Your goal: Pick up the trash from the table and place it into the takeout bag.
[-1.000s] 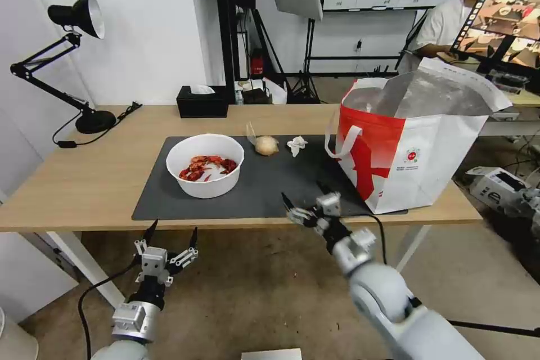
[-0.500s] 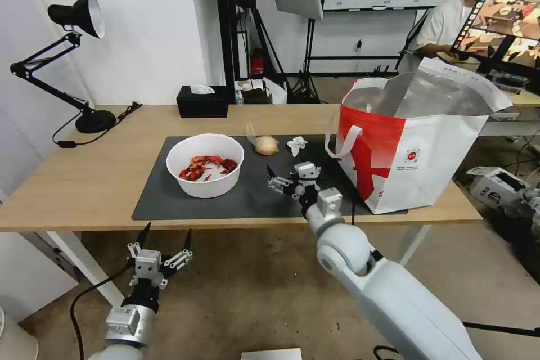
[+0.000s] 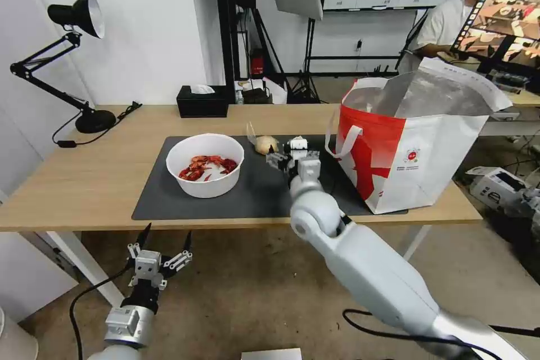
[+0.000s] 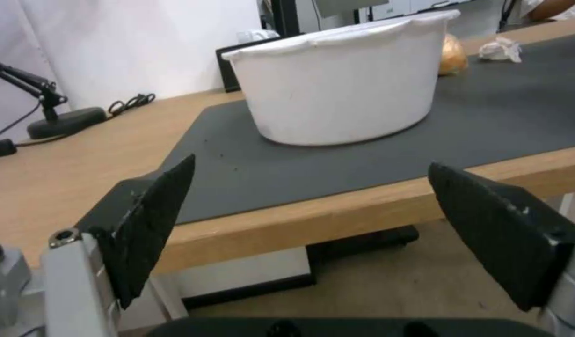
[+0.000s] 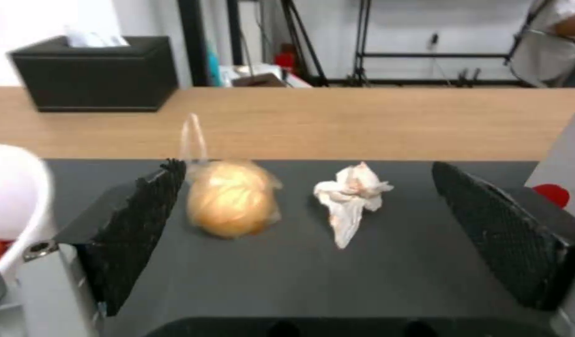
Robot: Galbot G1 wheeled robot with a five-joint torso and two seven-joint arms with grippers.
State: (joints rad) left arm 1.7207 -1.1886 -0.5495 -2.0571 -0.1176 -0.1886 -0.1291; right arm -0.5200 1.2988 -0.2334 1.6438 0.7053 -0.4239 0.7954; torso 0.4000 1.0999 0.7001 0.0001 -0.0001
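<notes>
- My right gripper (image 3: pixel 288 158) is stretched out over the dark mat (image 3: pixel 253 191), its two black fingers (image 5: pixel 144 224) spread wide with nothing between them.
- Seen from my right wrist, the bagged yellowish bun (image 5: pixel 232 199) and the crumpled white tissue (image 5: pixel 351 199) lie side by side on the mat beyond my spread fingers, a small gap between the two.
- From my head camera the bun (image 3: pixel 266 145) sits just past the gripper; the tissue there is mostly hidden behind it.
- To the left on the mat stands the white bowl (image 3: pixel 205 164) with red crayfish shells (image 3: pixel 207 166) inside.
- To the right, the red-and-white takeout bag (image 3: pixel 416 152) stands upright at the mat's edge, its mouth open and silver lining showing.
- The mat lies on the light-wood table (image 3: pixel 95 180); a black tissue box (image 3: pixel 202 102) and a black desk lamp (image 3: pixel 67 62) stand toward the far side.
- My left gripper (image 3: pixel 163 242) is in front of the table's near edge, off to the left, fingers also spread apart and empty, facing the bowl (image 4: pixel 340 79).
</notes>
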